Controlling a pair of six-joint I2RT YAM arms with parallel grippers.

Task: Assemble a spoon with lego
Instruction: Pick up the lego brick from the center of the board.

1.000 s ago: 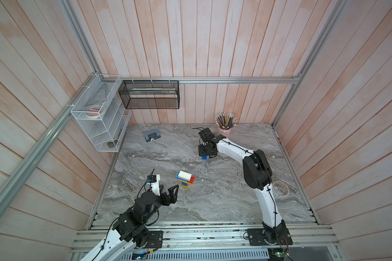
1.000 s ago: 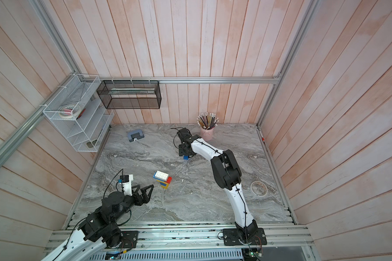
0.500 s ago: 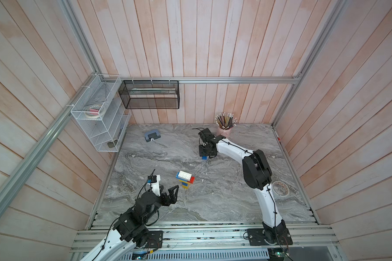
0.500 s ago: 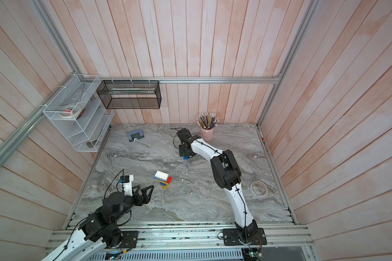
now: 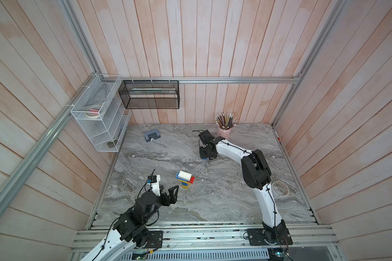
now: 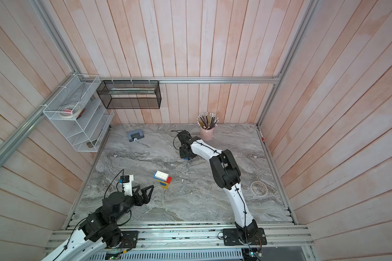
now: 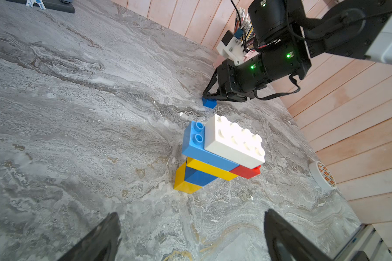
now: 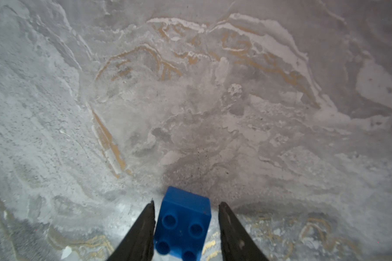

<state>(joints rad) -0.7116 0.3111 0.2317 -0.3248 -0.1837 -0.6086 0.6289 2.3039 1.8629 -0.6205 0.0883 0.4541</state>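
Item, right jaws: standing partly open and straddling a small square blue brick (image 8: pixel 182 223) that is resting on the grey marbled desk (image 7: pixel 77 113). One finger (image 8: pixel 143 228) is lying against the brick's side, the other is leaving a thin gap, so nothing is being clamped. Item, left jaws: gaping wide, holding nothing, hovering low over the desk. Item, the brick stack: standing ahead of the left jaws and clear of them, between the two sets of jaws. A white oblong brick is sitting on top, with blue, yellow and red bricks stepping out beneath it. Item, pink pencil cup (image 5: pixel 224 133): standing just beyond the right jaws. Item, tape roll (image 5: pixel 280 188): lying well apart from both jaws.
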